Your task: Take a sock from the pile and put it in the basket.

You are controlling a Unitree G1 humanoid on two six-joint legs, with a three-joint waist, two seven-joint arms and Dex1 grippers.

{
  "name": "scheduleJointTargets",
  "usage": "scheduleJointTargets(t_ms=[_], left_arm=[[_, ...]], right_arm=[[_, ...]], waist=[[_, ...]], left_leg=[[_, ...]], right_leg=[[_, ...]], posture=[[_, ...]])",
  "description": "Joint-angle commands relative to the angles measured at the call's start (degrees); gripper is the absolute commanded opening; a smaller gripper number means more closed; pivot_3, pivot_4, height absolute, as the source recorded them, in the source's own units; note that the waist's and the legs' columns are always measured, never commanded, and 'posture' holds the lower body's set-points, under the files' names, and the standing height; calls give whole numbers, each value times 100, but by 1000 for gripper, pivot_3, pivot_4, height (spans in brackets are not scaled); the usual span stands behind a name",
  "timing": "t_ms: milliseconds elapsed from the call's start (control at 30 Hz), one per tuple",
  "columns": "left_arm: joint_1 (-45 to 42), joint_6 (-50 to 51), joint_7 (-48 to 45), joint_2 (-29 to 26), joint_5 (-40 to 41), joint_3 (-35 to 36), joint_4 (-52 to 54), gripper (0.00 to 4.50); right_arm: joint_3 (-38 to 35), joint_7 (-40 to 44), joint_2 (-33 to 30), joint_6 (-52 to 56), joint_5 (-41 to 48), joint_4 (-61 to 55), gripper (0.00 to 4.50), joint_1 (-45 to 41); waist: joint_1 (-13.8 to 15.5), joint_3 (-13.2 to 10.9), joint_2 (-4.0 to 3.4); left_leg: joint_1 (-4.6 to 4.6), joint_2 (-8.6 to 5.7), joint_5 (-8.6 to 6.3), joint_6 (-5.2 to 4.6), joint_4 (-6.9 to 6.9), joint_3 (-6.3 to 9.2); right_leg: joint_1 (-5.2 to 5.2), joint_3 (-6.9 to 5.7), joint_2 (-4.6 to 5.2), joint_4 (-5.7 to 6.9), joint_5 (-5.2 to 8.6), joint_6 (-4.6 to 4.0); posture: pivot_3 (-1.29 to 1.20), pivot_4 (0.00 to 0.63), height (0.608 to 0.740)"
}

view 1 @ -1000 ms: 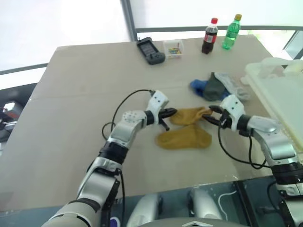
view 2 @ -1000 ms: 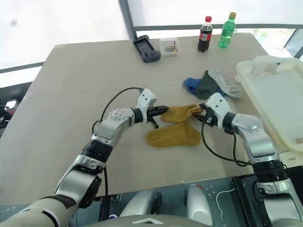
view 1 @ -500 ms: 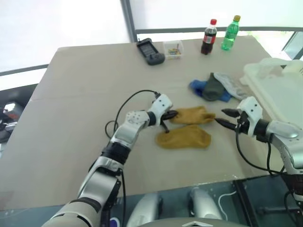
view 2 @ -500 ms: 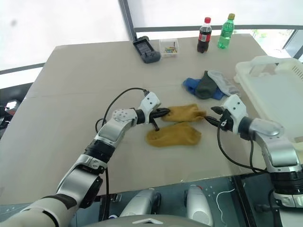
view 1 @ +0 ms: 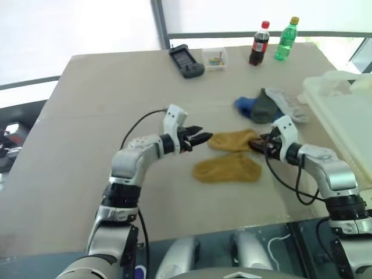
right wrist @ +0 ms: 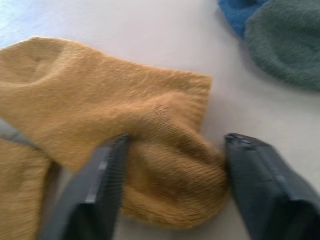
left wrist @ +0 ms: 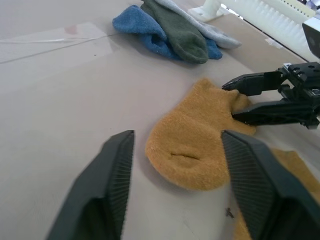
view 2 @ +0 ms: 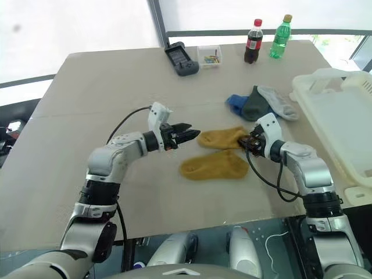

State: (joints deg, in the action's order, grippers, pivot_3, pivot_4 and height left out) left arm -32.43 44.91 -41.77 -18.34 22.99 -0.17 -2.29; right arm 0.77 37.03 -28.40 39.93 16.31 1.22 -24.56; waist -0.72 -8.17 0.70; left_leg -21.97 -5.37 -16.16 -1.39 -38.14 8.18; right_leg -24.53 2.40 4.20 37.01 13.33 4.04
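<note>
Upper mustard sock (view 1: 232, 140) flat on table (view 1: 87, 116), just beside second mustard sock (view 1: 226, 168), near rest of pile (view 1: 268, 107).

Judged soft, light, limp; will drape and fold when lifted. Terry knit grippy, not fragile. Best hold: bunched cuff end.

Right gripper (view 1: 265, 142) at that cuff, jaws wide, straddling bunched edge, not clamped.

Left gripper (view 1: 200, 138) just off toe end, jaws wide, empty.

Basket (view 2: 325, 110) at right edge; contents not discernible. Small clear box (view 1: 214, 58) far side, coloured bits inside.
</note>
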Motion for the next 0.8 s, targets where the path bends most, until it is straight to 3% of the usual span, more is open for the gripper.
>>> scheduleJointTargets(t_ms=[33, 400, 433, 533, 633, 700, 733, 800], left_arm=[[48, 376, 227, 39, 200, 67, 358, 3536], [-346, -272, 692, 572, -621, -653, -1216, 3536], [-365, -361, 678, 576, -702, -720, -1298, 3282], [-404, -532, 652, 725, -764, -822, -1464, 2625], [-416, -577, 635, 862, -759, -818, -1511, 1412], [-404, -588, 605, 874, -769, -807, -1500, 395], [-395, -590, 596, 870, -776, -804, -1489, 16], [-381, -601, 591, 872, -786, -796, -1471, 0]], right_arm=[[-313, -97, -22, 452, 309, -534, 4380, 73], [-164, -456, 142, 614, 180, -93, 4466, -121], [-136, -454, 149, 591, 160, -53, 3888, -136], [-23, -400, 173, 474, 69, -8, 3166, -128], [-36, -418, 213, 398, 51, -88, 2060, -75], [-39, -414, 209, 348, 42, -118, 908, -72], [-44, -417, 209, 304, 32, -129, 560, -73], [-38, -389, 191, 258, 36, -166, 61, -82]], waist=[[2, 0, 0], [8, 12, 6], [7, 15, 5], [7, 22, 6], [11, 22, 6], [12, 22, 6], [12, 22, 6], [7, 22, 6]], left_leg=[[0, 0, 0, 0, -1, 0], [10, -3, 0, 0, -8, -2], [23, -4, 0, 0, -12, -2], [36, -4, 0, 0, -13, 0], [34, -4, 0, 0, -13, 2], [29, -5, -1, -1, -13, 4], [28, -6, -1, -1, -13, 4], [27, -8, -1, -1, -13, 5]], right_leg=[[1, 0, 0, 1, 0, 1], [9, 3, 0, 11, -4, 4], [24, 1, 0, 11, -6, 4], [39, 1, 0, 10, -6, 5], [39, -1, 1, 9, -6, 5], [38, -4, 3, 5, -6, 5], [38, -4, 3, 4, -6, 5], [37, -5, 5, 2, -6, 5]], posture=[[0, 150, 740], [0, 150, 740], [0, 150, 740], [0, 150, 740], [0, 150, 740], [0, 150, 740], [0, 150, 740], [0, 150, 740]])
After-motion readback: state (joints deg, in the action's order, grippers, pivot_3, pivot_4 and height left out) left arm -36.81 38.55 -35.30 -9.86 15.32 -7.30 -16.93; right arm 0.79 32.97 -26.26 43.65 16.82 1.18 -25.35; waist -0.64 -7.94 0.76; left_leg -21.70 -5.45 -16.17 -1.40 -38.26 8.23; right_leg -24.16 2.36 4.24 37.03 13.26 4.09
